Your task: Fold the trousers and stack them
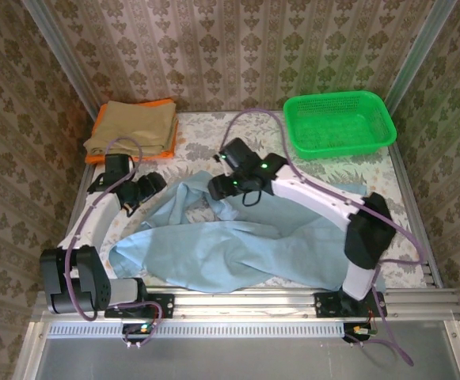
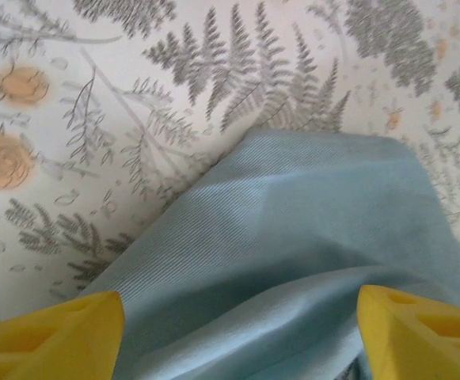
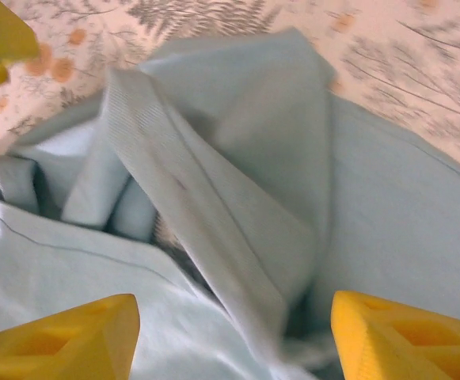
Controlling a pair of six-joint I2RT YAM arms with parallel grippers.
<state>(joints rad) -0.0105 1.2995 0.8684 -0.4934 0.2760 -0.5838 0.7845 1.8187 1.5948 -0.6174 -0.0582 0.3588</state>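
Top external: trousers (image 1: 214, 245) crumpled on tabletop (image 1: 198, 146); left gripper (image 1: 138, 195) at their far-left end, right gripper (image 1: 220, 188) at far bunch.
Left wrist: unclenched, spread over flat cloth edge.
Right wrist: unclenched over ridged folds; best to pinch one edge, then draw flat.

The left arm (image 1: 71, 277) rises from its base at the near left and reaches forward, with the wrist bent inward. The left gripper (image 1: 144, 192) points to the right. In the left wrist view, its yellow fingers (image 2: 51, 336) stand wide apart. The right arm (image 1: 309, 194) folds at the elbow and extends leftward. The right gripper (image 1: 216, 188) tilts downward, its fingers (image 3: 63, 340) likewise spread wide.
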